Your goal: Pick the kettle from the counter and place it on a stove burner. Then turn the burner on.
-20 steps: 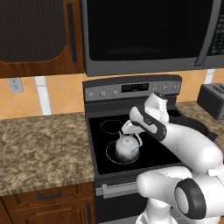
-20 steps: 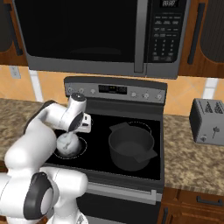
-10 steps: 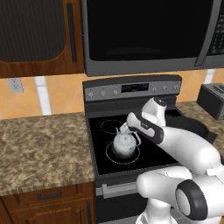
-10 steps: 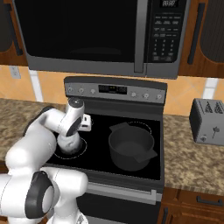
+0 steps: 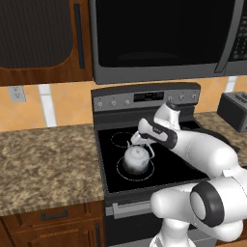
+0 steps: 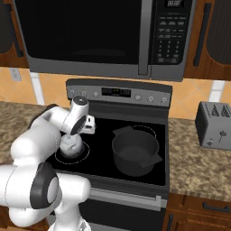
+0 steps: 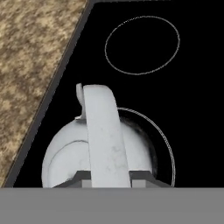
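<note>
Silver-white kettle (image 5: 136,159) sits inside lg burner (image 5: 120,172) ring, front-left of black glass stove (image 5: 159,169). Gripper (image 5: 140,140) clamped narrow on kettle handle (image 7: 105,140), seen close in hand view, w/ smaller ring (image 7: 142,45) beyond & granite counter (image 7: 30,57) at left. Right base view adds black pot (image 6: 135,152) beside kettle, toaster (image 6: 214,125) far right, microwave (image 6: 103,36) above.

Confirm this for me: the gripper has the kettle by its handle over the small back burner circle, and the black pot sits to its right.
Not quite. The gripper holds the kettle over the large front stove burner, not the small back circle; the left base view shows this. The black pot is indeed to its right.
</note>
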Tool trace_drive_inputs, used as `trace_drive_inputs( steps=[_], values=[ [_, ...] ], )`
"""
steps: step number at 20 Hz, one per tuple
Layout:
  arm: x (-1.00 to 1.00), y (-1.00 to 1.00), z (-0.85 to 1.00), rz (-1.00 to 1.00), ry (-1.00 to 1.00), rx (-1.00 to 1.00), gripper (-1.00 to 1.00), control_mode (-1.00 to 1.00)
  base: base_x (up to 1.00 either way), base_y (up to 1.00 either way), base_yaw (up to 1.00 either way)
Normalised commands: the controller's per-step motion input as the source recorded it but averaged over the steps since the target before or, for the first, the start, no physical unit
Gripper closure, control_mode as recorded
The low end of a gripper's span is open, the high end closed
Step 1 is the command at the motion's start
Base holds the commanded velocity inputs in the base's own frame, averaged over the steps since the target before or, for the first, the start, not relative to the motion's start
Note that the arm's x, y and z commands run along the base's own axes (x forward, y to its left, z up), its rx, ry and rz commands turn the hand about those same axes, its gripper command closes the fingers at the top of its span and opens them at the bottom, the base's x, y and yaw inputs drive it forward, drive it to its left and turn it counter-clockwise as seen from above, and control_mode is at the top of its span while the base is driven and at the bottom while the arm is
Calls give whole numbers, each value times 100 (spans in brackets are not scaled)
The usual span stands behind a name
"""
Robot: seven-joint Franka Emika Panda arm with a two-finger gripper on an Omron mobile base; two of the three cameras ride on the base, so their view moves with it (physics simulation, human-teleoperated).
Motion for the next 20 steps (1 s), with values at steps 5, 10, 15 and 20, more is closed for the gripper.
trace_drive_inputs(
  steps=[5,10,15,20],
  values=[
    [-1,0,0,0,0,0,100,-100,0,0,0],
    [0,0,0,0,0,0,-100,-100,0,0,0],
    [0,0,5,0,0,-1,-100,-100,0,0,0],
    [0,0,22,0,1,-6,-100,-100,0,0,0]
  ],
)
